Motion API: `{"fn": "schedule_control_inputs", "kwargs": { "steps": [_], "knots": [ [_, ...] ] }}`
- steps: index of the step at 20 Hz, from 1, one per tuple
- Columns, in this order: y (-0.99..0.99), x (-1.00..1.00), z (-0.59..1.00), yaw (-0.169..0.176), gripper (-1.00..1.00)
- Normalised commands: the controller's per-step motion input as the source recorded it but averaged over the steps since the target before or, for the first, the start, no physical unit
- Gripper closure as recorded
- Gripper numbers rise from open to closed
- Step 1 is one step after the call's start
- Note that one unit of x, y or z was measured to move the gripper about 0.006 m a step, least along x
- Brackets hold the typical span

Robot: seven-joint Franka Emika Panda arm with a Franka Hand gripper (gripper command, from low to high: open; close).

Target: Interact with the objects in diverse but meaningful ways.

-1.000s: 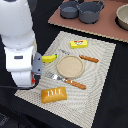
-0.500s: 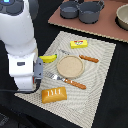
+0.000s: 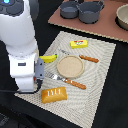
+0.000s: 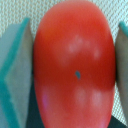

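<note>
The gripper (image 4: 75,75) has its 2 pads closing around the red tomato (image 4: 75,70) over the woven mat (image 3: 95,85), near the banana (image 3: 48,58). Bread loaf (image 3: 54,94) sits just beyond, butter block (image 3: 79,44) well apart.

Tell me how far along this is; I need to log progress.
Done: gripper sits astride the red tomato, a pad on each side. In hand: whether the pads grip it yet is unclear. Left: the bread loaf, banana and yellow block lie on the mat.
</note>
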Motion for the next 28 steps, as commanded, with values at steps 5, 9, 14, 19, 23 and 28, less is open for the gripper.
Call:
{"fn": "schedule_control_inputs", "kwargs": {
  "steps": [5, 9, 14, 19, 23, 28],
  "knots": [
    [0.00, 0.27, 0.01, 0.000, 1.00],
    [0.13, 0.18, 0.76, 0.000, 1.00],
    [0.55, 0.12, 1.00, 0.000, 1.00],
    [0.71, 0.13, 1.00, 0.006, 1.00],
    [0.82, 0.04, 0.99, 0.023, 1.00],
    [0.90, -0.09, 0.60, 0.042, 1.00]
  ]
}}
